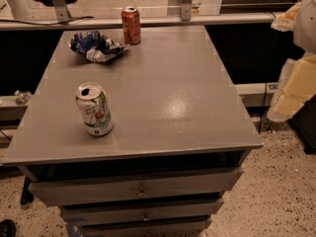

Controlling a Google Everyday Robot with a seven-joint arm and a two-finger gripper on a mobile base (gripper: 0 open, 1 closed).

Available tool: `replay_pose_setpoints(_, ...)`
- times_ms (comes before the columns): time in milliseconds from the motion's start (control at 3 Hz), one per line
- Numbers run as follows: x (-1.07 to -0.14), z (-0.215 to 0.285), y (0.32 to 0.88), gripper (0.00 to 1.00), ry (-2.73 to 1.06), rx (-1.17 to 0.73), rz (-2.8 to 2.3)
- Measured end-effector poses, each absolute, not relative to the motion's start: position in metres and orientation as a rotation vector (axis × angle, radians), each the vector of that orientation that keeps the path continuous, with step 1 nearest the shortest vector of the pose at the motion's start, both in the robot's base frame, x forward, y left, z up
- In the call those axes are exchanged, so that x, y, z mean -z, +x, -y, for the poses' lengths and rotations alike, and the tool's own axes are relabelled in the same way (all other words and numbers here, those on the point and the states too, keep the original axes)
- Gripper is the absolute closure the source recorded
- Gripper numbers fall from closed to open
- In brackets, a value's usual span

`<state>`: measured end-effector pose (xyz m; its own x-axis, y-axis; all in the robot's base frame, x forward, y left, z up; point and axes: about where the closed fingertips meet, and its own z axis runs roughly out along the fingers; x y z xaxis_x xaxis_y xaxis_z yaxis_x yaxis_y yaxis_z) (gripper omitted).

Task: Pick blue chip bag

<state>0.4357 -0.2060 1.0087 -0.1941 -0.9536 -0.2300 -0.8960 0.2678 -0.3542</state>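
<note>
Counter [163,83] with blue chip bag [95,45] crumpled at 11 o'clock, end effector [296,83] off at 3 o'clock.
End effector is a pale shape cut by the frame edge, grip state impossible to tell. Red can [131,24] stands just beside the bag at its 2 o'clock; green-and-white can [94,109] stands at 8 o'clock, well apart from it.

Lighting: dim, warm, overhead. Soft glare patch right of table [148,73] centre. Gripper [295,85] washed pale beyond right edge.
</note>
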Motion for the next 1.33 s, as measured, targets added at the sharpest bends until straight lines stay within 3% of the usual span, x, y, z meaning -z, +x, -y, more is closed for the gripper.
replay_pose_setpoints(667,-1.006,0.199,0.437,0.0,-1.66,0.168,-2.133)
replay_pose_setpoints(1333,-0.971,0.128,0.487,0.0,-1.516,-0.079,-1.998)
